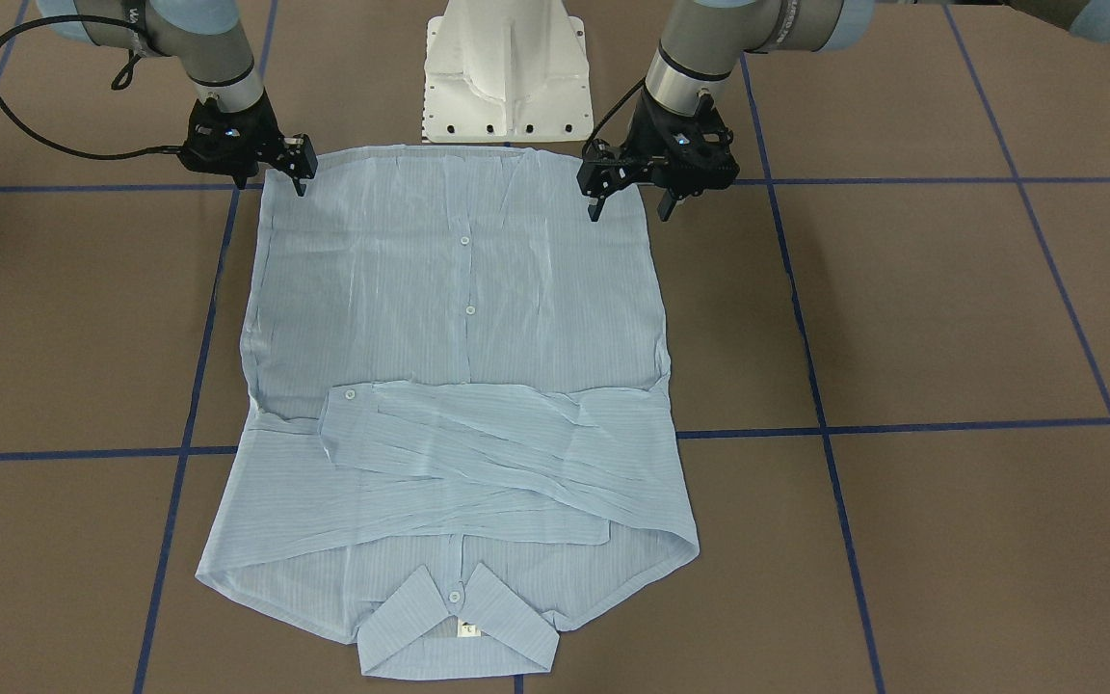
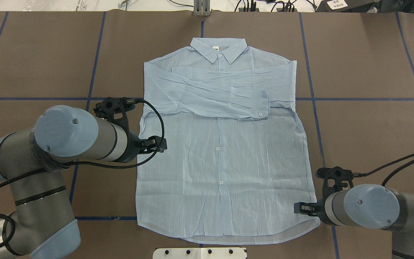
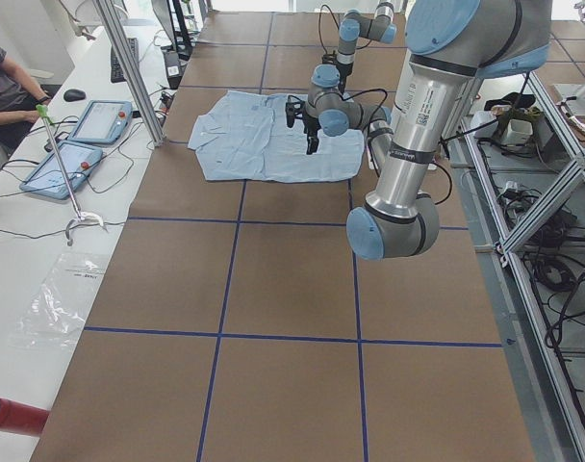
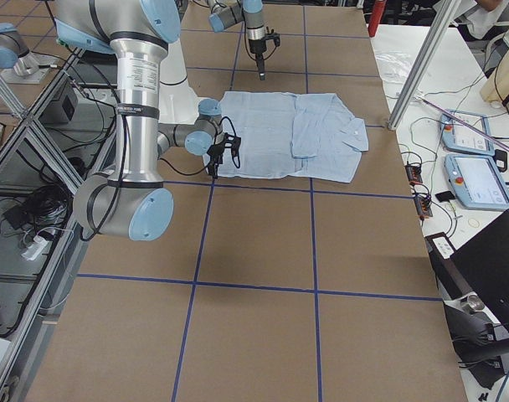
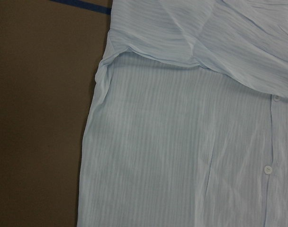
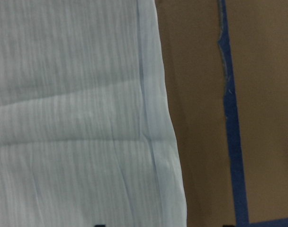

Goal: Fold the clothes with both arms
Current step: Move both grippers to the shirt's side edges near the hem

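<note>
Pale-blue striped shirt [image 1: 459, 289] lies flat, front up, on brown table [image 1: 950, 308]. Hem is toward both grippers, collar [image 1: 459, 627] at far end, sleeves [image 1: 478, 434] folded across chest.

L arm [image 2: 67, 140]: wrist bent down, L gripper [image 1: 630, 204] pointing at table. Jaws apart, nothing held. It hangs raised above shirt's side edge.

R arm [image 2: 365, 207]: same pose, R gripper [image 1: 273, 179] low at opposite hem corner. Jaws spread, empty. Wrist view shows shirt's side edge running under the gap of its jaws. Contact w/ fabric: cannot tell.

Outboard of each gripper: bare table w/ blue tape lines [image 6: 231, 142]. Betw. grippers, just behind hem: white base block [image 1: 505, 72].
</note>
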Tool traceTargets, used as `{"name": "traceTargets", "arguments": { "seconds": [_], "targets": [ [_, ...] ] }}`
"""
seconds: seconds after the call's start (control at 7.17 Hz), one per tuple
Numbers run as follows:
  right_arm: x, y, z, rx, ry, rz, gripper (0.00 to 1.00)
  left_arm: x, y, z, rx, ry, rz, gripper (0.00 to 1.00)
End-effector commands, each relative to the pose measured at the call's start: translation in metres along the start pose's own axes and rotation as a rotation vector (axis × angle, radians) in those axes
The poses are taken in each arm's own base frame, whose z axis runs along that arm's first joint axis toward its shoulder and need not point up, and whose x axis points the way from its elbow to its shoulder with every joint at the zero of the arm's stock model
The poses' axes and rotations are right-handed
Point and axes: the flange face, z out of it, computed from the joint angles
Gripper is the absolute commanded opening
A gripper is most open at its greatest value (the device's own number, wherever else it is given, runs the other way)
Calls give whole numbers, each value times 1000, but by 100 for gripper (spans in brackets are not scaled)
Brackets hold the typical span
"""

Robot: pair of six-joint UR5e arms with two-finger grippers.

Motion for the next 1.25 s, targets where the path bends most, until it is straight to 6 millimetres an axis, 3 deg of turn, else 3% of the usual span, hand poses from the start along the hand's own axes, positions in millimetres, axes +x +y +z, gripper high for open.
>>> {"name": "traceTargets", "arguments": {
  "seconds": [0.0,0.7,1.12],
  "targets": [
    [1,4,1,-36,2,2,72,0,0,0,0,0,0,100],
    [13,8,6,-53,26,-26,65,4,0,-2,1,7,1,100],
    [12,10,7,-56,25,-29,45,3,0,-2,1,6,1,100]
  ]
}}
